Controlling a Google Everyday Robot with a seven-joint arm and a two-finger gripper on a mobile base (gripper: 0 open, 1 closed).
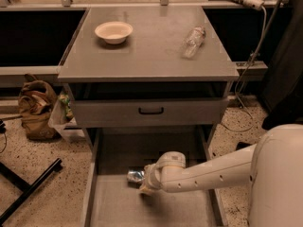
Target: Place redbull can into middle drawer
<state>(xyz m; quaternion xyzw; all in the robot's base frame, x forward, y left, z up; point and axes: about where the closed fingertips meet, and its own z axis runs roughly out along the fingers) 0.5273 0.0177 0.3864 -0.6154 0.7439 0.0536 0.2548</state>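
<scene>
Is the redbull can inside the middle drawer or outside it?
Inside. The redbull can sits low between the side walls of the pulled-out middle drawer, with the gripper right beside it.

Bowl point(113, 32), clear bottle point(194, 42) on cabinet top point(151, 56) — brown bag point(37, 109) on floor.

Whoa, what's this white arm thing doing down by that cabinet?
A one-armed robot is putting a drink can away. Its gripper is down inside the pulled-out middle drawer, right against the redbull can, which lies on its side low in that drawer. Whether the gripper has hold of the can is not clear from here. Up on the cabinet top sit a bowl and a clear plastic bottle, well away from the arm.
</scene>
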